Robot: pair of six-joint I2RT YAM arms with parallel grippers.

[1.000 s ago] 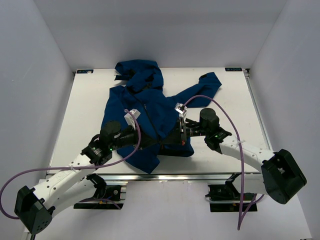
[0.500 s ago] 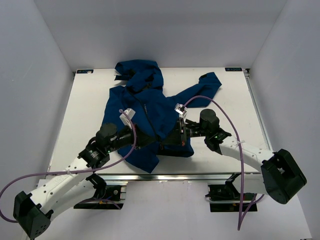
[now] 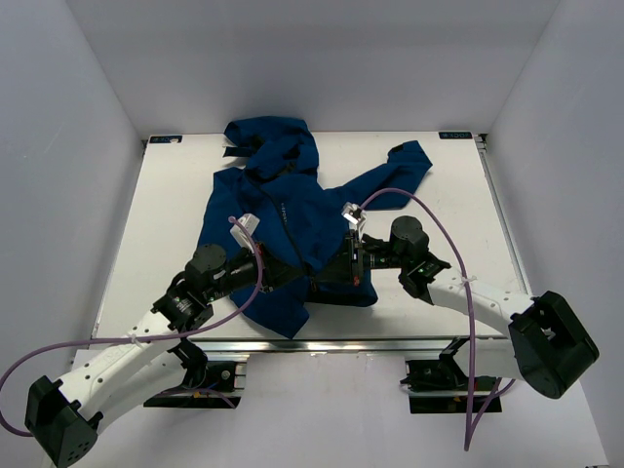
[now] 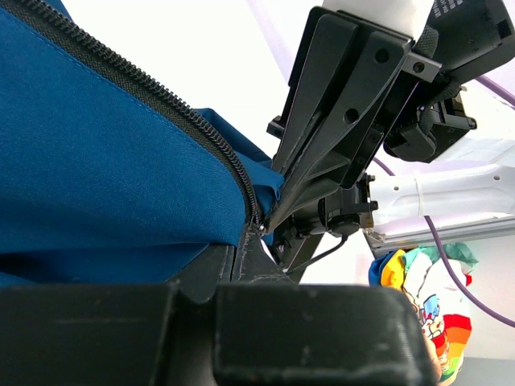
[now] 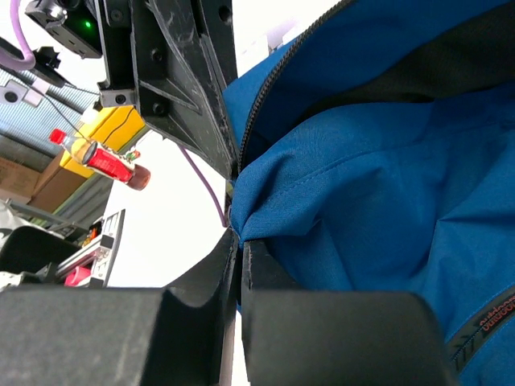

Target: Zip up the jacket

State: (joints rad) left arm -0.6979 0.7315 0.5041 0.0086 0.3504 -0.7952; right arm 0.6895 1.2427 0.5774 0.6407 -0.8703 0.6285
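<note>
On the table [image 3: 166,195]: the jacket [image 3: 292,219] lies in the middle, hood at 12 o'clock, one sleeve out to 2 o'clock, bottom edge at 6 o'clock.
Top view: both arms meet at the bottom edge, but their fingers are too small to see well.
Left wrist view: the zipper [image 4: 173,112] teeth run down to the fingertips.
Left gripper [image 4: 245,243]: squeezed tight on the jacket's bottom edge, right where the zipper ends.
Right gripper [image 5: 239,245]: squeezed tight on a fold of blue cloth, just beside the left one.
Right wrist view: black lining [image 5: 451,72] shows inside.
</note>
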